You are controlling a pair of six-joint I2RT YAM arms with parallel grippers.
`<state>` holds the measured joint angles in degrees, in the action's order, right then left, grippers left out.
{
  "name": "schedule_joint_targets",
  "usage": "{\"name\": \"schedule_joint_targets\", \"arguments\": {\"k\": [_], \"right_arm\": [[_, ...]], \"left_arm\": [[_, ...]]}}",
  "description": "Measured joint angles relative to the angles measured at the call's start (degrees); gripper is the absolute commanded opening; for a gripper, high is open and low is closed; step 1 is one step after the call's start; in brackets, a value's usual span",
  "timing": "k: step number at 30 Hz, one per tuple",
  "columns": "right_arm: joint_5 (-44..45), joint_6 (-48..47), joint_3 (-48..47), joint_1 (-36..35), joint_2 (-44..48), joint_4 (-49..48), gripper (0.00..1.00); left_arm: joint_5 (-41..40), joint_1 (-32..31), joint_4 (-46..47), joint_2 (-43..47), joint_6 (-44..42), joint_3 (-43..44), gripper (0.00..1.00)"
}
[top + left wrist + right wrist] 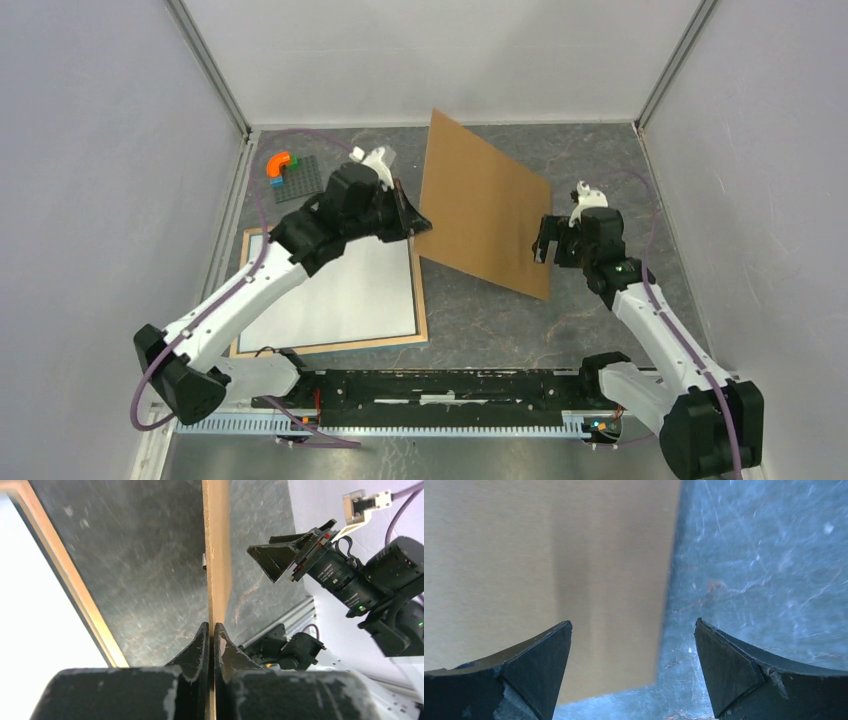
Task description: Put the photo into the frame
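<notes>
Frame (340, 344) lies flat on the desk (560, 320) at my left, light wood side up, its thin rim around a plain white field. I see no balloon print anywhere. Whether that white is the photo face down I cannot tell, so I judge the task at best midway: back opened, closing up not yet done. The brown backing board (485, 200) is off the frame, held tilted above the desk just right of it. My left jaws are clenched on its left edge; the board shows edge-on between them in the wrist view. My right jaws stand spread wide at the board's right edge, grasping nothing. Toy bricks (283, 165) sit far left.
</notes>
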<state>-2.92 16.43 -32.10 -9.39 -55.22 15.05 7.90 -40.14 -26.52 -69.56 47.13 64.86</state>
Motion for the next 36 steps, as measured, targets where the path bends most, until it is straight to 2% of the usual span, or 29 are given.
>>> {"name": "schedule_joint_targets", "arguments": {"k": [5,11,14,19,22,26,36], "right_arm": [[8.24,1.36,-17.51,-7.37,-4.92,11.10,0.98],[12.09,6.23,-40.89,-16.61,-12.61,14.82,0.98],[13.09,9.57,-52.76,-20.44,-17.14,16.22,0.98],[13.66,15.41,-64.83,-21.88,-23.61,17.66,0.98],[14.64,19.12,-65.90,-22.14,-24.41,17.59,0.98],[15.98,23.98,-64.63,-22.14,-23.32,17.03,0.97],[21.33,30.12,-61.29,-22.40,-20.00,17.97,0.95]], "left_arm": [[-5.70,-0.17,-12.17,1.27,-11.58,15.19,0.02],[-16.22,-4.37,-21.07,0.35,-20.85,25.18,0.02],[-20.79,-6.78,-23.85,-3.96,-26.86,33.83,0.02],[-28.81,-9.51,-26.91,-12.39,-36.89,48.09,0.02],[-33.44,-11.08,-27.19,-16.65,-41.35,52.89,0.02],[-38.05,-14.25,-26.60,-20.15,-44.87,54.12,0.02],[-54.05,-31.54,-23.93,-30.12,-53.11,54.55,0.02]]}}
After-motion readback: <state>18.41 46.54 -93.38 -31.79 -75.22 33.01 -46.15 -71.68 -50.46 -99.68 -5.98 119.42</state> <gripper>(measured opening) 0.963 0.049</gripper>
